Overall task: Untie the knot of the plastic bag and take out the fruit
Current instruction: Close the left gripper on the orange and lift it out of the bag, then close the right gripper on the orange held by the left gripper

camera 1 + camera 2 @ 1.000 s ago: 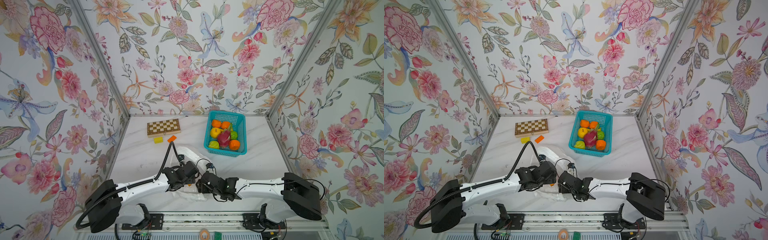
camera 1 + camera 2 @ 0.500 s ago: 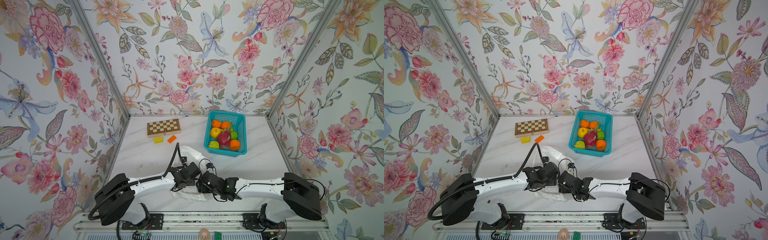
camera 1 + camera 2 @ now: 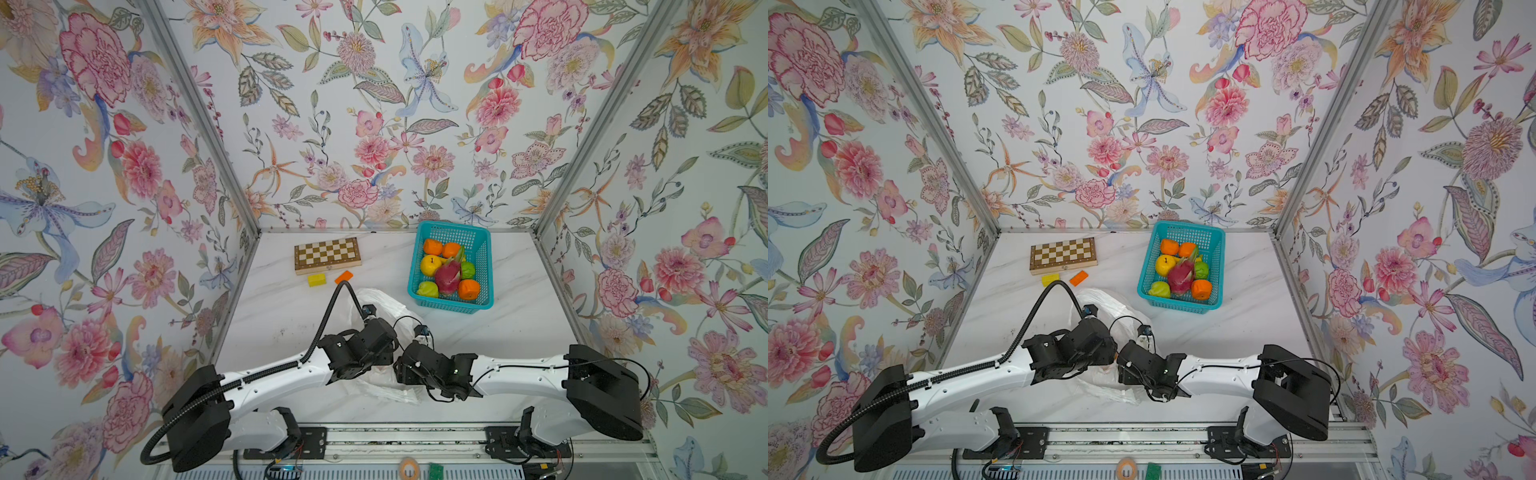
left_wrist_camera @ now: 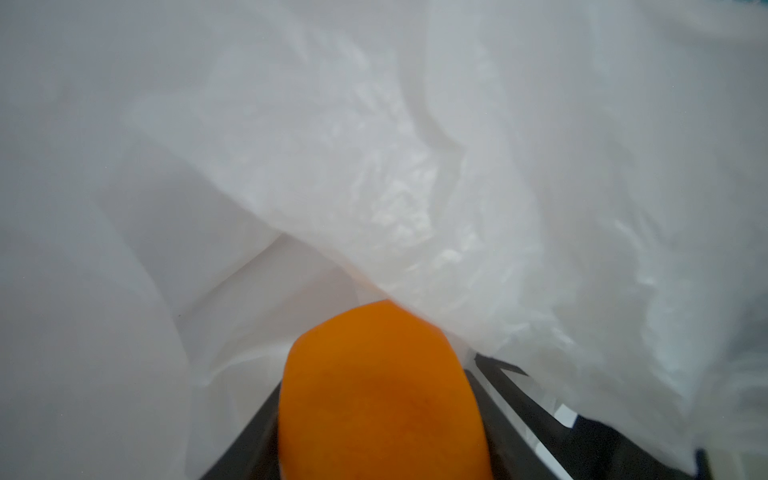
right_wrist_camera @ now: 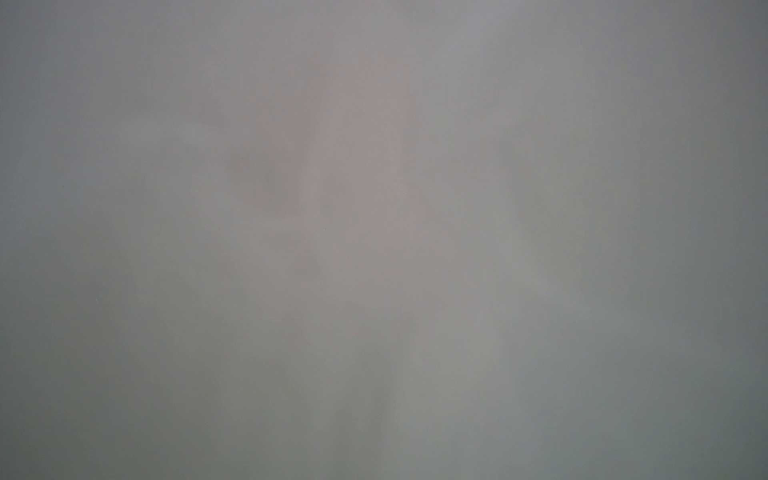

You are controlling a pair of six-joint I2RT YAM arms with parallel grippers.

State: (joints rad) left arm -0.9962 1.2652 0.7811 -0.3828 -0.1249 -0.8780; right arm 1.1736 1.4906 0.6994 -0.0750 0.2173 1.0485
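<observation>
The orange [image 4: 384, 399] sits inside the plastic bag [image 4: 415, 166], pinched between the half-closed jaws of the left gripper [image 4: 378, 374]. Film drapes over its far side; on withdrawal that fold could snag and strip the round fruit loose. The right gripper [image 3: 402, 370] cannot be read: its camera is likely smothered by film.

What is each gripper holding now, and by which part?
The left gripper clasps an orange fruit by its two opposite sides, inside the plastic bag. For the right gripper it cannot be told: its wrist view shows only grey blur.
</observation>
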